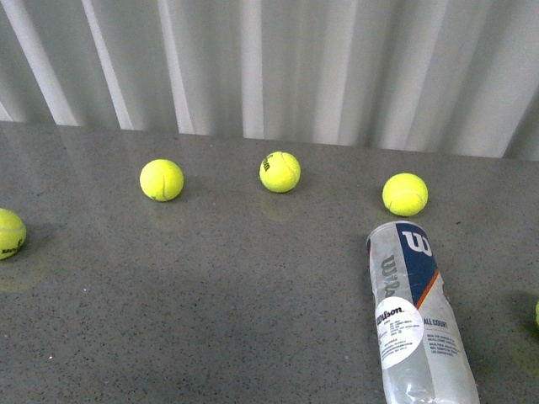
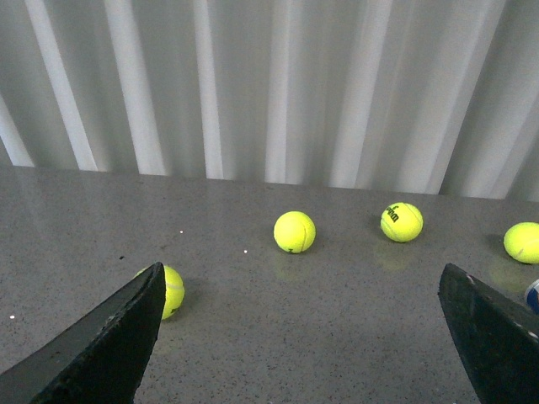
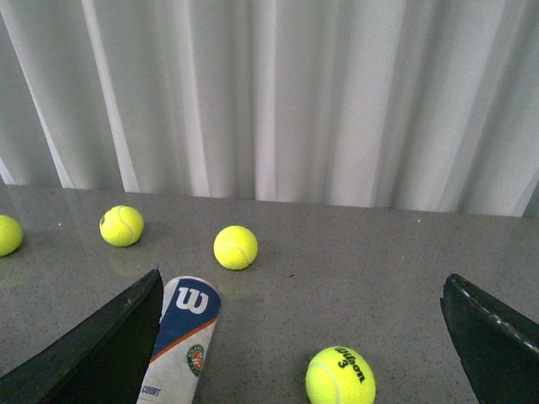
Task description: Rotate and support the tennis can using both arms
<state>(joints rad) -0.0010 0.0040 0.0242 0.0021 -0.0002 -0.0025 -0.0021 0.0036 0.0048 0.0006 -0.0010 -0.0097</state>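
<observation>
The tennis can [image 1: 415, 311] lies on its side on the grey table at the front right, its navy "W" end pointing away from me. No arm shows in the front view. In the right wrist view the can [image 3: 181, 343] lies just inside one finger [image 3: 101, 353] of my open right gripper [image 3: 299, 353], with nothing gripped. My left gripper [image 2: 303, 345] is open and empty over bare table. A sliver of the can [image 2: 533, 295] shows at the edge of the left wrist view.
Yellow-green tennis balls lie on the table: three in a row at the back [image 1: 162, 179] [image 1: 280, 172] [image 1: 405, 194], one at the far left [image 1: 10, 233]. Another ball [image 3: 339, 376] lies between the right fingers. A white corrugated wall [image 1: 269, 67] stands behind the table.
</observation>
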